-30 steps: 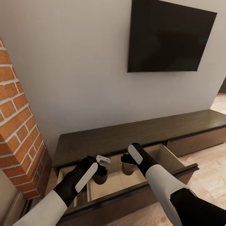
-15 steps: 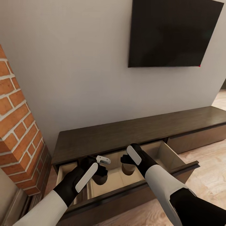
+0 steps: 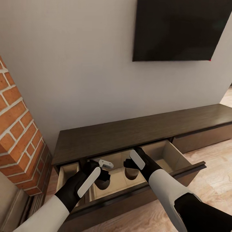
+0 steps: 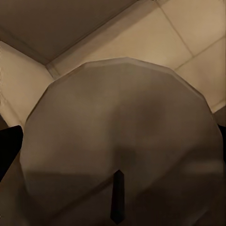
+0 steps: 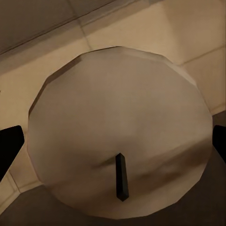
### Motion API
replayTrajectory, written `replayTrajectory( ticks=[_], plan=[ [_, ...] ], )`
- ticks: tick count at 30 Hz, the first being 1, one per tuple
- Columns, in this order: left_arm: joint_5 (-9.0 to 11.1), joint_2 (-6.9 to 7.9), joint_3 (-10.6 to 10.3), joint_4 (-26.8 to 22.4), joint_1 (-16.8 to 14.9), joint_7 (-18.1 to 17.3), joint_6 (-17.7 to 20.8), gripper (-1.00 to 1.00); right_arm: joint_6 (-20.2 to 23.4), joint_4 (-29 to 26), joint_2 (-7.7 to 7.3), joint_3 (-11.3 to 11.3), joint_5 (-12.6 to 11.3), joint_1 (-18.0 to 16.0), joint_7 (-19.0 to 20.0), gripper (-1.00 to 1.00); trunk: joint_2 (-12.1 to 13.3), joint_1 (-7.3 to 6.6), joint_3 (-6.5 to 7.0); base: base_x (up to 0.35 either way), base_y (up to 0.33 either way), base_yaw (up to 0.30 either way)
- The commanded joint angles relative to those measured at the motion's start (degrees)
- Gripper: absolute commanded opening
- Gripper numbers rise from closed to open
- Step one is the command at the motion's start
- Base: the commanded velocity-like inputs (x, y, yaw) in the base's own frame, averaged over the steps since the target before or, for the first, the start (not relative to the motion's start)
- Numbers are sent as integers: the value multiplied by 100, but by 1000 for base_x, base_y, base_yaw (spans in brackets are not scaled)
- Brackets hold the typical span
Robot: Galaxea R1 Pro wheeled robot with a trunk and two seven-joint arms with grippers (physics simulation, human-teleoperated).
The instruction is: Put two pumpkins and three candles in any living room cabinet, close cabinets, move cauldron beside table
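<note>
Two end effectors are reaching into the pulled-out drawer [image 3: 180,162] of the cabinet [image 3: 129,133]. Left end effector [image 3: 102,177] is pinching the left candle [image 4: 120,136], a grey-beige cylinder with a dark wick, held directly beneath it above the pale drawer floor. Right end effector [image 3: 131,168] is pinching the right candle [image 5: 120,132], likewise directly under it; dark fingertips [image 5: 10,148] are sitting at both its sides. Television [image 3: 180,29] is hanging on the wall above; brick column [image 3: 17,135] is standing beyond the left arm.
</note>
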Motion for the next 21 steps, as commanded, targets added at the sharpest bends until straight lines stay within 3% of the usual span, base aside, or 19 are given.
replayTrajectory(
  ticks=[1,6,21],
  plan=[
    [55,-2,-9,-7,-4,68,10,-100,0,-4,0,15,-59,-4,-35,-100,-2,-1,-5,0,0,0],
    [44,-43,-9,-5,-4,86,10,-100,0,-4,0,19,-59,-4,-33,-100,-2,-1,-5,0,0,0],
    [31,-56,-24,-14,-4,100,10,-100,0,-4,0,55,-59,-4,-18,-100,-20,32,-293,0,0,0]
  ],
)
